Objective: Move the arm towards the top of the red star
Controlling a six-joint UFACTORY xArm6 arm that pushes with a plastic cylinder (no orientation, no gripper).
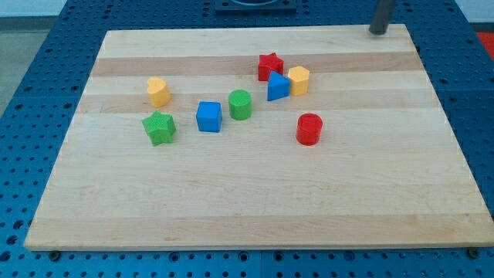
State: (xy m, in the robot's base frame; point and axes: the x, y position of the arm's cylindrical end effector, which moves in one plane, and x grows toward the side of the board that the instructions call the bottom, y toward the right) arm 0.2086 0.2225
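1. Taking the red star [270, 65] as my landmark, the things nearest the view's bottom come first: the red cylinder [309, 128] lies well below it and to the view's right, and the green star [159, 127] lies below it, well off to the view's left.
2. A little farther up, the blue cube [208, 116] and the green cylinder [240, 104] sit below and left of the red star; the yellow block [158, 91] is far to its left.
3. The blue triangular block [278, 86] sits just below the red star, seemingly touching it, with a second yellow block [299, 79] just to the right.
4. The red star itself stands in the upper middle of the board [116, 208].
5. My tip [378, 32] rests near the board's top edge, well to the star's upper right, touching no block.
6. I have no jaws, only a rod, so there is nothing to open or close.
7. I judge the approach barely begun: next I should slide towards the view's left along the top edge, stopping just above the star without nudging it.
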